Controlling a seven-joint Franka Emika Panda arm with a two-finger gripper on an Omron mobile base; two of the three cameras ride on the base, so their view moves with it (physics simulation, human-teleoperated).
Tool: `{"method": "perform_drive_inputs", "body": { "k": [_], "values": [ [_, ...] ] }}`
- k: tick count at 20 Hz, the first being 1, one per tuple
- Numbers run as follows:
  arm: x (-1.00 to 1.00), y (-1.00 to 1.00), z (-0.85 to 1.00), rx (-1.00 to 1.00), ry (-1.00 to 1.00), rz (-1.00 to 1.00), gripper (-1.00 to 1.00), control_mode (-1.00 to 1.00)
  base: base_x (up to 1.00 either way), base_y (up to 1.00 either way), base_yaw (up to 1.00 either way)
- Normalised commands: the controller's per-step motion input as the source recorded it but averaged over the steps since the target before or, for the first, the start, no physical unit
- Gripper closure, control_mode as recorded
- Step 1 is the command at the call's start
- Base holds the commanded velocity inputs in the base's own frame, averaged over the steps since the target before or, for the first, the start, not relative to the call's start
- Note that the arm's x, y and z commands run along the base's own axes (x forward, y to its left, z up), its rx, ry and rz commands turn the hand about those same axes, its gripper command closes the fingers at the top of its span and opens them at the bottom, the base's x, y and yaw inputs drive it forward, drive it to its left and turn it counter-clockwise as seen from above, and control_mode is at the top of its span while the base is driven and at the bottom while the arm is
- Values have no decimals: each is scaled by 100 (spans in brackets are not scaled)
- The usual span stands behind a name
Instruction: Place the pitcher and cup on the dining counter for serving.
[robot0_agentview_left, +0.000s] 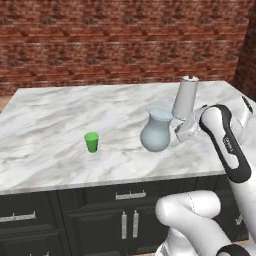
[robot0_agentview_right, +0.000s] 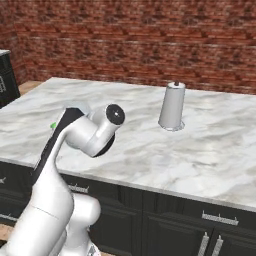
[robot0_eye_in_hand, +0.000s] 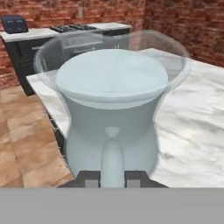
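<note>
From the left base view, the pale blue-grey glassy pitcher (robot0_agentview_left: 156, 132) with its round belly and flared rim is held upright above the white-grey marble top of the dining counter (robot0_agentview_left: 60, 125), the freestanding island over black cabinets with silver handles. The white arm's two-finger gripper (robot0_agentview_left: 176, 133) reaches it from the right side, at its handle side, and just behind it stands a tall grey-white cylinder (robot0_agentview_left: 185, 98) with a small dark knob. The small bright green tapered cup (robot0_agentview_left: 91, 142) is upright on the same marble, well apart to the left of the pitcher. In the right base view the arm's bent white elbow stands in front of the pitcher and cup; the tall cylinder (robot0_agentview_right: 172, 107) stands on the marble (robot0_agentview_right: 200, 150) beyond it. The hand view looks straight at the pitcher (robot0_eye_in_hand: 113, 87) at close range, with its slim pale handle running down between the two dark finger tips (robot0_eye_in_hand: 113, 178), which stand narrowly clamped on that handle. By my reading only the cup already sits on the island, so the step in hand is setting the pitcher down. The next move calls for keeping the fingers on the handle and carrying the pitcher left toward the cup without tipping it or nudging the cylinder.
</note>
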Motion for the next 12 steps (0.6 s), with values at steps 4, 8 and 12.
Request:
{"method": "perform_drive_inputs", "body": {
  "k": [4,8,12],
  "values": [
    [100,-12,-11,0,12,20,100,-100,0,0,0],
    [75,7,-6,-3,7,9,100,-100,0,0,0],
    [60,32,-21,-8,0,0,100,-100,0,0,0]
  ]
}}
